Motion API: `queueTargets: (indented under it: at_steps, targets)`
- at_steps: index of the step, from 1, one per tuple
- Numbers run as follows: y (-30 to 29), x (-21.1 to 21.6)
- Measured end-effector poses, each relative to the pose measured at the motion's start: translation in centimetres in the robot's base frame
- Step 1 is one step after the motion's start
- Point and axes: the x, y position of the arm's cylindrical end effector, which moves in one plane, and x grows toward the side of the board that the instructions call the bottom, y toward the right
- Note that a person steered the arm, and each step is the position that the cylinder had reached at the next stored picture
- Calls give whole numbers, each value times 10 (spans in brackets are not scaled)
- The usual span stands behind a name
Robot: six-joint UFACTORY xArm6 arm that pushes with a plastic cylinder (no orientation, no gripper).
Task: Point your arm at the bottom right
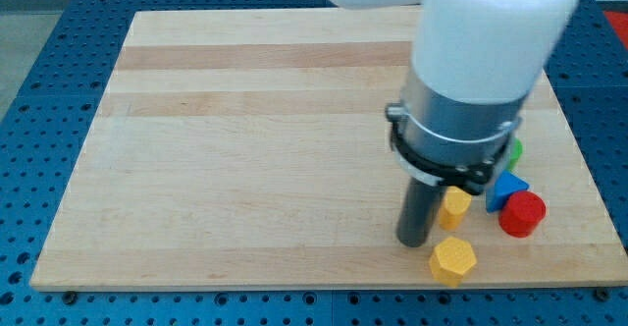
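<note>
Two yellow blocks sit by my tip – a bare rod, holding nothing – lower right. Next, I'd slide it toward that corner.

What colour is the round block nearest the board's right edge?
Red: the red cylinder, clearest in the camera view.

My straight dark rod is hanging upright over the wooden board's lower right part. My tip is resting near the view's bottom, just left of the yellow hexagonal block and beside the smaller yellow block.
</note>
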Motion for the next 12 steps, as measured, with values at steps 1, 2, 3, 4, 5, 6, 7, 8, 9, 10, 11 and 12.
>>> queueTargets:
  at_steps: [1, 2, 3, 4, 5, 6, 7, 8, 9, 10, 11, 12]
  targets:
    - [-32, 6]
    - [-47, 40]
    - [-45, 42]
    - [-30, 41]
    - [9, 41]
    - [-8, -4]
    - [-22, -13]
    - [-55, -6]
    - [-102, -40]
    - [-128, -135]
    - [-129, -241]
    - [-106, -325]
